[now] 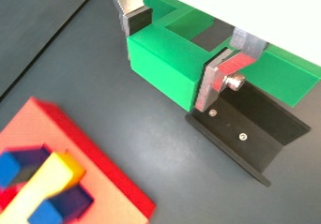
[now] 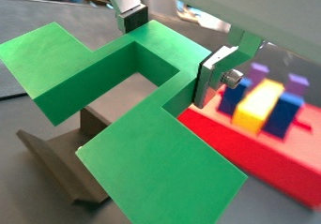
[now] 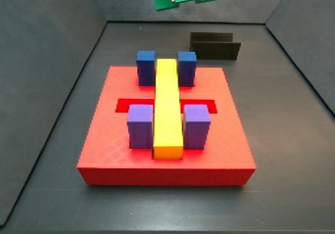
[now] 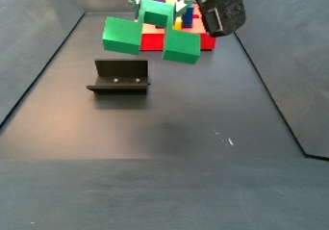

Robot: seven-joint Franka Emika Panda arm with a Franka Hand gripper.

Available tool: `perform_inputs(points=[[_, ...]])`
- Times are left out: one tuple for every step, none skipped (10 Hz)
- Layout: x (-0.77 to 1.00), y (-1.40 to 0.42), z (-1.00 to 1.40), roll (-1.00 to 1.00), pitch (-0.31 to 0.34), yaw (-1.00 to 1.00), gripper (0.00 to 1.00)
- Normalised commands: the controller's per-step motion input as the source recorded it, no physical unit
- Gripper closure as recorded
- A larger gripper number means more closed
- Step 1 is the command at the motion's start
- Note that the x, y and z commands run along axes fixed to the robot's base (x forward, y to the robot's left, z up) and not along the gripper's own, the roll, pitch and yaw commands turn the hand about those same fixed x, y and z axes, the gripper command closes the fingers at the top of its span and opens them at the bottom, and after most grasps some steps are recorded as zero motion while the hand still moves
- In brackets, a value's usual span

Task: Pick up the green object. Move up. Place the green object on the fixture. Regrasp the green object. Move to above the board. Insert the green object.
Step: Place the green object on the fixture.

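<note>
Dark grey matte flooring runs under everything, walled in by low grey sides; the board (image 3: 164, 130), a flat red slab with cut-out slots, carries blue blocks (image 3: 167, 67), purple blocks (image 3: 167, 125) and a long yellow bar (image 3: 167, 106) down its middle. The gripper (image 1: 182, 48) hangs high over the floor with its silver fingers (image 1: 223, 78) clenched on the green piece (image 4: 152, 30); both wrist views show the plates pressing a wall of that piece, so it is held, well clear of the floor. The fixture (image 4: 118, 76) stands below it, near the board's far edge in a side view; it is a black U-shaped channel with a screwed base.

The step appears to be carrying the piece to the fixture; it should come down level and square to the upright walls, slowly, since the plastic is smooth, blocky and wide, and could twist in a narrow grip; release only once it rests firmly.
</note>
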Motion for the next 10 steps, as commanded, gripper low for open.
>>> perform_inputs(points=[[0.03,-0.01,0.0,-0.85,0.114,0.57,1.0],[0.15,0.01,0.05,-1.0,0.06,0.35,1.0],[0.49,0.03,0.0,-0.59,0.077,0.0,1.0],[0.71,0.0,0.0,-0.31,0.154,-0.38,1.0],[0.52,0.03,0.0,-0.4,0.04,-0.66,1.0],[0.43,0.07,0.0,-0.38,0.04,-0.76,1.0],[0.45,0.1,0.0,-0.33,0.023,-0.75,1.0],[0.52,0.07,0.0,-0.25,0.006,-0.68,1.0],[0.61,-0.13,-0.12,-0.21,0.029,-0.47,1.0],[0.55,-0.17,-0.3,-0.38,0.1,-0.21,1.0]])
